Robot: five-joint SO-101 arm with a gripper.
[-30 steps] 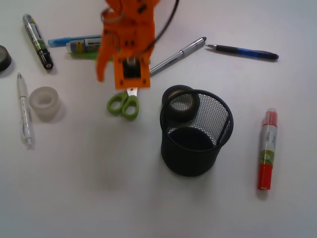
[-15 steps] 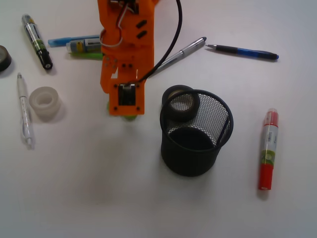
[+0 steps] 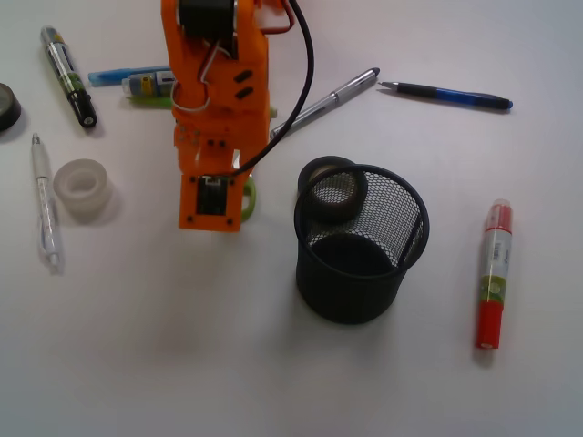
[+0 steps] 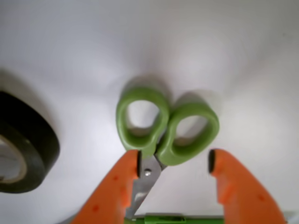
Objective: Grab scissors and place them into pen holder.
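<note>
The scissors (image 4: 166, 126) lie flat on the white table, with lime-green loop handles and short silver blades. My orange gripper (image 4: 174, 161) is open and astride them where the handles meet the blades. The left finger (image 4: 122, 177) is against the pivot and the right finger (image 4: 229, 179) stands apart. In the front view the gripper (image 3: 212, 208) covers the scissors, and only a green handle edge (image 3: 248, 196) shows. The black mesh pen holder (image 3: 401, 259) stands upright just right of the gripper.
A black tape roll (image 3: 332, 189) lies flat on the table behind the holder and also shows in the wrist view (image 4: 28, 149). A clear tape roll (image 3: 83, 189), a white pen (image 3: 44, 202), markers (image 3: 68, 75), a silver pen (image 3: 328, 100), a blue pen (image 3: 448, 95) and a red marker (image 3: 492, 273) lie around.
The arm has moved toward the table's front and down over the scissors. The handles, in plain view a second ago, are now mostly hidden under the gripper.
</note>
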